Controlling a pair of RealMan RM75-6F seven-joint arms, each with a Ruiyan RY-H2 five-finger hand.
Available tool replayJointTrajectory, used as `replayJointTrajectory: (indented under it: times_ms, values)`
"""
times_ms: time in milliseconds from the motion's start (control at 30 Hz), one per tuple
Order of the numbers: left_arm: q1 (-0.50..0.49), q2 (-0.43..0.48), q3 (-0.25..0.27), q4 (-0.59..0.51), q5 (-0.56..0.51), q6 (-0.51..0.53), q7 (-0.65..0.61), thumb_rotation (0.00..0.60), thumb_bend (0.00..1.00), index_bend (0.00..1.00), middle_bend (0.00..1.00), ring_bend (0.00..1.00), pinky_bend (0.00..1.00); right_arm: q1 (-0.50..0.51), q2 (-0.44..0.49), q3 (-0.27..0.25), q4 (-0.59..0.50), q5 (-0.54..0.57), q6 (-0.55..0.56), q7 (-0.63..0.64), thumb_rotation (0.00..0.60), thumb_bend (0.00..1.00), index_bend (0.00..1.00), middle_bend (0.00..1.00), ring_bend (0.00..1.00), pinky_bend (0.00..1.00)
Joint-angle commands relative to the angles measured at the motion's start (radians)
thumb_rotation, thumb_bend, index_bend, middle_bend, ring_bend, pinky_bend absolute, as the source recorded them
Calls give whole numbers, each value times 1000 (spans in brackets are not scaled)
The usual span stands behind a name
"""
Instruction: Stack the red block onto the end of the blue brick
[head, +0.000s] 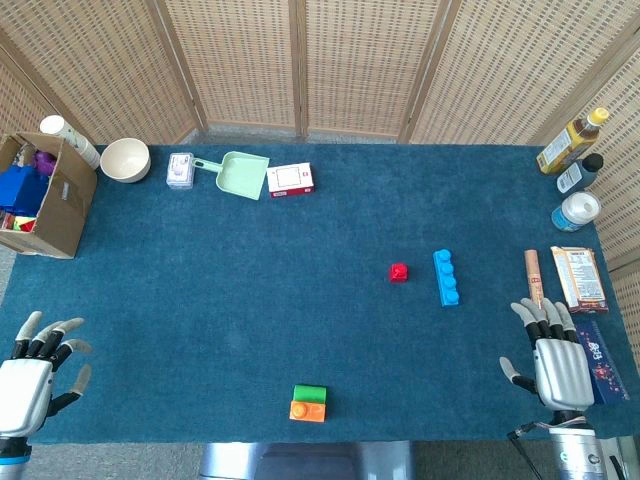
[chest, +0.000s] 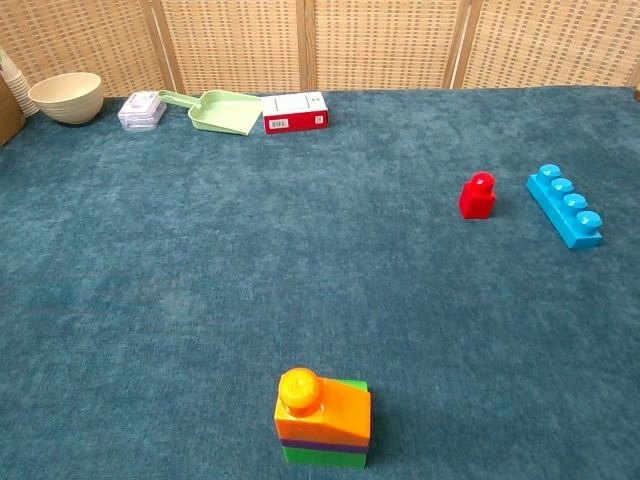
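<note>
A small red block (head: 399, 272) (chest: 477, 195) sits on the blue carpeted table, right of centre. Just to its right lies a long blue brick (head: 446, 277) (chest: 565, 205) with several studs, running front to back. The two are apart. My right hand (head: 553, 355) hovers near the table's front right corner, fingers spread and empty, well in front of and to the right of the brick. At the front left corner my left hand (head: 38, 365) also has its fingers apart and holds nothing. Neither hand shows in the chest view.
An orange and green block stack (head: 309, 402) (chest: 322, 417) stands at front centre. Along the back are a bowl (head: 125, 159), a clear box (head: 180, 169), a green dustpan (head: 238, 174) and a red-white box (head: 291, 180). A cardboard box (head: 42, 195) is at left; bottles (head: 572, 140) and packets (head: 579, 277) at right.
</note>
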Motion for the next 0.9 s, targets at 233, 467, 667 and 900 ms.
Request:
replayJointTrajectory:
  times_ms: [233,467,667,900]
  values:
    - [9,-2,6,2,8,11,-1,600,468,437,248,227,25,8,12,-10,-12,-21,-22,54,593,238,165,151,62,65]
    - [13,10,5,-8,22,28,-2,600,468,437,248,227,25,46,66,-3,-67,-73,-57,115,596,238,208,153,62,66]
    - [14,7,3,-7,22,29,-7,600,467,437,248,227,25,100,89,22,-105,-79,-115,143,596,239,261,157,73,66]
    - [14,-2,4,16,1,11,-29,600,468,438,248,227,25,180,56,62,-119,-51,-202,162,599,239,268,157,74,66]
